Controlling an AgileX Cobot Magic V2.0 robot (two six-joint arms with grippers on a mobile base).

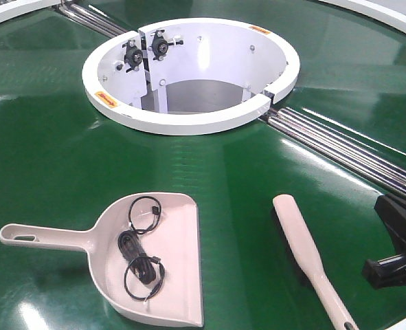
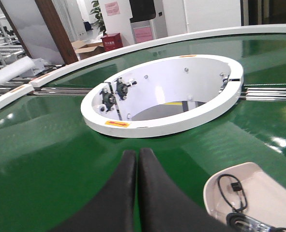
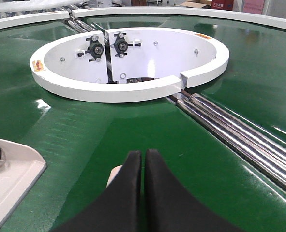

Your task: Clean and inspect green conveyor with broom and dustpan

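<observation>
The green conveyor [image 1: 51,151] fills every view. On it lies the pale pink-beige dustpan [image 1: 168,275], handle pointing left, with a black coiled cable [image 1: 139,256] inside. The broom [image 1: 302,244] lies to its right, handle toward the front edge. My left gripper [image 2: 136,154] is shut on nothing and hovers over bare belt, with the dustpan [image 2: 263,191] to its lower right. My right gripper [image 3: 143,154] is also shut and empty, just above the broom's rounded tip [image 3: 114,174]. The right arm [image 1: 398,237] shows black at the right edge.
A white circular ring [image 1: 189,120] with bearings on its inner wall surrounds a hole at the belt's centre. Chrome roller strips [image 1: 347,148] run from the ring to the right and to the far left. A white rim [image 2: 51,77] borders the belt.
</observation>
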